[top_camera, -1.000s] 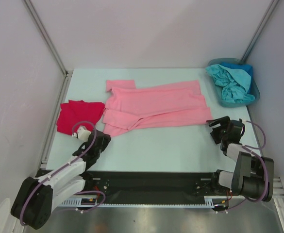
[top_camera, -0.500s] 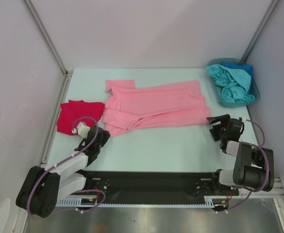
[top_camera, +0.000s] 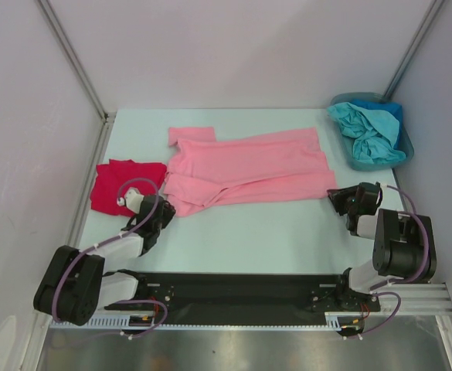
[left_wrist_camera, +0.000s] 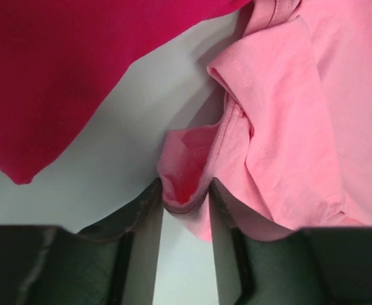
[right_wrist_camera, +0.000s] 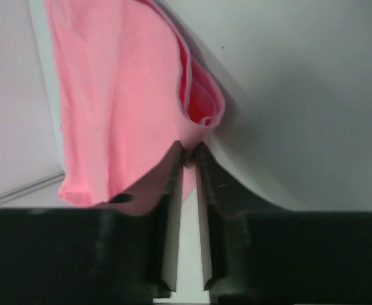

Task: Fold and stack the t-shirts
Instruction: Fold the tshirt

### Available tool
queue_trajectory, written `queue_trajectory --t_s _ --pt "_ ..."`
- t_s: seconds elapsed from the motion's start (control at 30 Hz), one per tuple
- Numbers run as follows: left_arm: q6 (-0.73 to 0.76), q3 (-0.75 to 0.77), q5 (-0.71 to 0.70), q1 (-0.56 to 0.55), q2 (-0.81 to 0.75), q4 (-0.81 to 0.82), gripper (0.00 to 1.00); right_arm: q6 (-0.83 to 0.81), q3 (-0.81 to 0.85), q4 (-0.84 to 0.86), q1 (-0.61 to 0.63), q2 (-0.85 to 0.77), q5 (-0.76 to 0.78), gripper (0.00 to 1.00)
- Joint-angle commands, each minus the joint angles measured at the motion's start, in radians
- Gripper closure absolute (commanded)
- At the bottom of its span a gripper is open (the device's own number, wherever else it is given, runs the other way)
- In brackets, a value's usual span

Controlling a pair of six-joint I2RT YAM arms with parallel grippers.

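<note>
Jaws of both arms closing on pink t-shirt [top_camera: 245, 166], left at near-left corner, right at near-right.

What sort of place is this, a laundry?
Probably a robot test cell: plain walls box in a table, two arms are bolted at its edge, and a pink shirt lies on it.

My left gripper [left_wrist_camera: 184, 192] is closing on a bunched fold at the edge of the pink t-shirt [left_wrist_camera: 287, 127], with the cloth touching both fingers. The red t-shirt [left_wrist_camera: 52, 70] fills the upper left. A wedge of pale table [left_wrist_camera: 131, 121] shows between the two shirts.
</note>
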Motion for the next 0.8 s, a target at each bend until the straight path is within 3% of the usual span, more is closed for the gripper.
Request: queue_trajectory --t_s 0.0,0.03,0.2,0.3,0.53,0.77 --pt "0.027 0.003 0.015 0.011 -0.028 0.0 0.63 -0.006 0.011 -0.036 0.007 -0.029 0.05 0.85" --pt "0.03 0.002 0.01 0.011 -0.031 -0.003 0.66 -0.012 0.013 -0.045 0.009 -0.035 0.056 1.0" --pt "0.031 0.008 0.001 0.017 -0.062 -0.04 0.92 -0.015 0.019 -0.094 0.011 -0.073 0.079 1.0" --pt "0.033 0.012 0.001 0.02 -0.071 -0.054 1.0 -0.026 0.02 -0.128 0.009 -0.11 0.09 1.0" --pt "0.043 0.015 -0.013 0.035 -0.117 -0.094 1.0 -0.044 0.025 -0.24 -0.032 -0.205 0.129 1.0" --pt "0.059 0.002 0.016 0.135 -0.183 -0.126 1.0 -0.049 0.028 -0.312 -0.072 -0.25 0.162 1.0"
